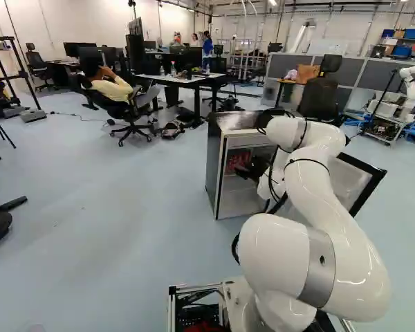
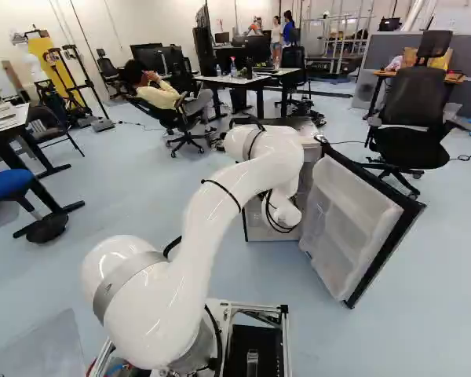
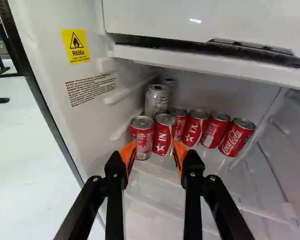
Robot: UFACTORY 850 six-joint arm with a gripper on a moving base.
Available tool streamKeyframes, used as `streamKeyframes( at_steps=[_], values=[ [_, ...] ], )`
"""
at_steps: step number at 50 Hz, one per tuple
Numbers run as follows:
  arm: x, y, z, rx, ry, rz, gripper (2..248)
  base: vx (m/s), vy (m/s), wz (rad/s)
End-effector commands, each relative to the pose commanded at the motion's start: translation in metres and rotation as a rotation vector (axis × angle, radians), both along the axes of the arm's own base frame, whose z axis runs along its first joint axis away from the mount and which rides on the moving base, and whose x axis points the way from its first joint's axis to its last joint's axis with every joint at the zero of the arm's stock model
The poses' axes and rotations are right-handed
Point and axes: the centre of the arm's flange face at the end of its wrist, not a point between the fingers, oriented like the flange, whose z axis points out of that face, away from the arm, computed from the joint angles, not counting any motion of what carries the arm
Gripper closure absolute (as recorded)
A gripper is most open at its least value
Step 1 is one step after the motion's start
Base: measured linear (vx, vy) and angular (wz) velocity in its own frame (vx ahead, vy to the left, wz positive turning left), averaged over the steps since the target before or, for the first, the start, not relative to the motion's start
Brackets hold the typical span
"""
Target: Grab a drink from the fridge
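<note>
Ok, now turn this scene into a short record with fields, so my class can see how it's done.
appliance: fridge, door swung open
red cans: six, upright, the front one nearest the left inner wall in the wrist view
silver cans: two, the nearer one behind the red ones
gripper: open, pointing into the fridge at the red cans
held: nothing
label: yellow warning sticker on an inner wall
task status: no drink grabbed yet

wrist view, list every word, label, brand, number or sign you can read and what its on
"R600a", flame sign: yellow sticker
"IN", star: red can
"IX", star: another red can
"Coca-Cola": red can farthest from the sticker
Other cans: too blurred
Black print on fridge wall: too small
</note>
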Motion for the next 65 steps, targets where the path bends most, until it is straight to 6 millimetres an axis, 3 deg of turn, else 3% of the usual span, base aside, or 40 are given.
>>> streamKeyframes(
  at_steps=[8,14,35,65],
  values=[
    [0.000,0.000,0.000,0.000,0.000,0.000,129,0.000,0.000,0.000],
    [0.000,0.000,0.000,0.000,0.000,0.000,114,0.000,0.000,0.000],
    [0.000,0.001,0.000,0.000,0.000,0.001,115,0.000,0.000,0.000],
    [0.017,0.011,-0.006,-0.024,0.034,-0.031,115,0.000,0.000,0.000]
  ],
)
